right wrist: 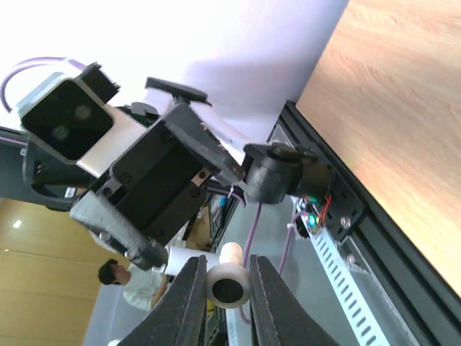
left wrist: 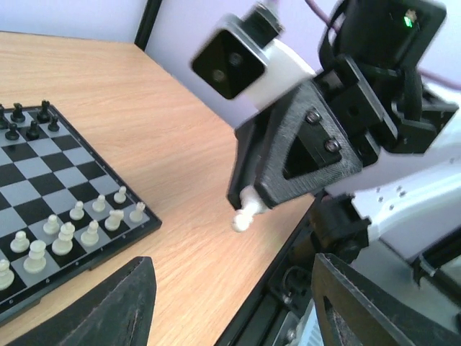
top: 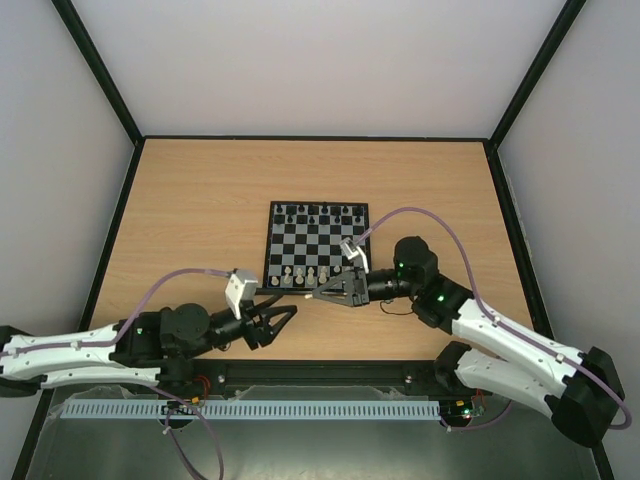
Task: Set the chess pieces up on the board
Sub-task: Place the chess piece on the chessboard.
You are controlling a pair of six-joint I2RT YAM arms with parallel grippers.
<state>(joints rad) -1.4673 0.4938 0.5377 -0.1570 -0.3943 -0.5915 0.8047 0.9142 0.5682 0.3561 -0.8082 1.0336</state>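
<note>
Table (top: pixel 190 200): light wood-grain top, black rim. One item directly on it: the board (top: pixel 317 243), central, edges facing 12 and 6 o'clock.

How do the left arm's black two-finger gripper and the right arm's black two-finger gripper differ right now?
The left gripper stands open and empty; the right gripper is shut on a cream-white plastic chess piece. The left gripper hangs over the wooden table, off the black-and-white checkered board's near edge; the right gripper is closer to that edge. Both are black, and their tips face each other.
</note>
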